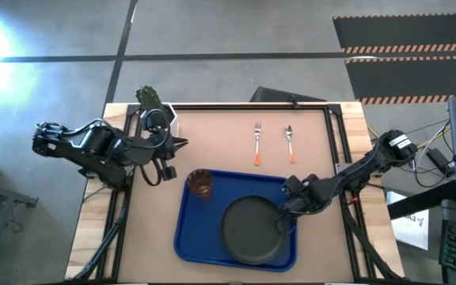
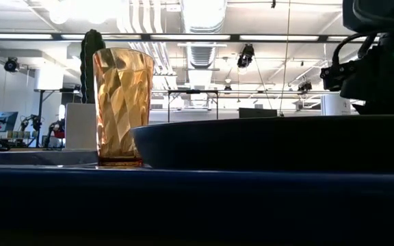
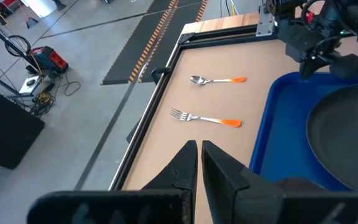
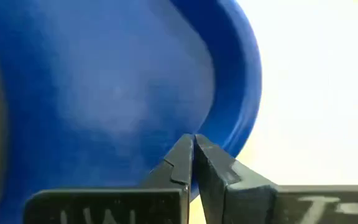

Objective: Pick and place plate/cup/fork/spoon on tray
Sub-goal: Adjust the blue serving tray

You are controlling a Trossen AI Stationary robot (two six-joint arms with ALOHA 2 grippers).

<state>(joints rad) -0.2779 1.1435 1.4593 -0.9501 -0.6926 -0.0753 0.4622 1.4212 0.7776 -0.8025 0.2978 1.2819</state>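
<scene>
Two of four: plate (image 1: 252, 229) and cup (image 1: 202, 184) are on the tray (image 1: 182, 237); fork (image 1: 257, 143) and spoon (image 1: 290, 142) aren't yet.
Plate: sits in tray's right half, rim close to the tray's near edge.
Cup: upright in tray's far-left corner, apart from plate.
Fork + spoon: side by side on bare tabletop (image 1: 212, 138) beyond the tray, fork left of spoon, orange handles toward the tray, not touching.
Right hand (image 1: 280, 210): fingers together, nothing between them, low over tray's right rim, just beside plate's edge; whether it touches plate, can't tell.
Left hand (image 1: 182, 143): fingers together, empty, above tabletop's left-far part near the cactus pot (image 1: 150, 99), pointing twd the cutlery.
Step (judged): plate looks placed; next prob. fork or spoon.
Risk 1: right hand so near plate's rim, a sideways pull-out could nudge or drag plate; lift first.
Risk 2: cutlery lies flat and thin on tabletop, so closing fingers may slip over the handle or scrape the surface.
Risk 3: fork and spoon lie near each other; a wide approach could knock the other one.
Risk 4: left arm swinging back twd tray could clip cup and tip it.
Writing: blurred letters on right hand's own body in its wrist view, not readable; no brands seen elsewhere.
</scene>
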